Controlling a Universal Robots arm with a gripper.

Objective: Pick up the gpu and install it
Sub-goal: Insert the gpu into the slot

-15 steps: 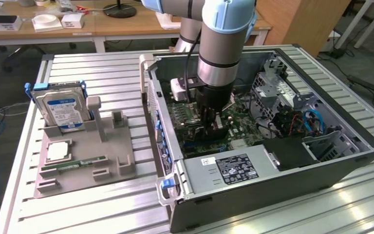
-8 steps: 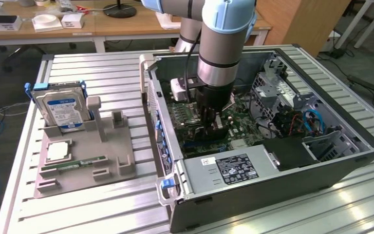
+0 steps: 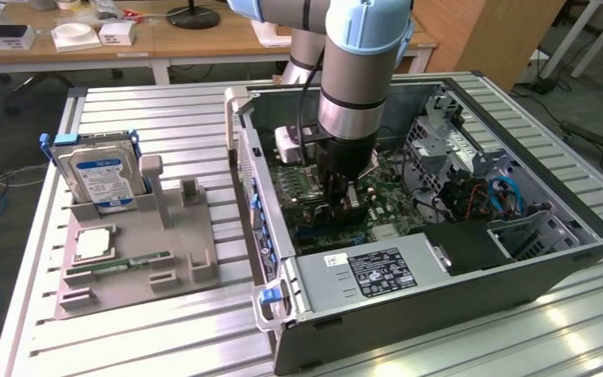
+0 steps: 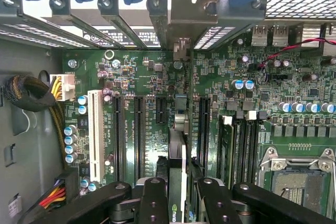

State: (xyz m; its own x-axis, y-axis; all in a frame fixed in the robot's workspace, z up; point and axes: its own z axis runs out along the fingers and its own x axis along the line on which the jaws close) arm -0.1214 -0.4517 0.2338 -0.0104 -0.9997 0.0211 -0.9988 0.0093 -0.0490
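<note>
Gripper (image 4: pixel 180 203) gripping gpu (image 4: pixel 177 156) between motherboard slots (image 4: pixel 139 135)

We see the gpu (image 4: pixel 177 166) standing on edge, upright over the green motherboard inside the open computer case. Its thin edge faces us, silvery bracket end toward the case's rear slots.

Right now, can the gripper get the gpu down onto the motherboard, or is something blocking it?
Probably yes. The gripper holds the gpu edge-on, low over the motherboard, its bracket at the case's rear openings; nothing visibly blocks it.
</note>
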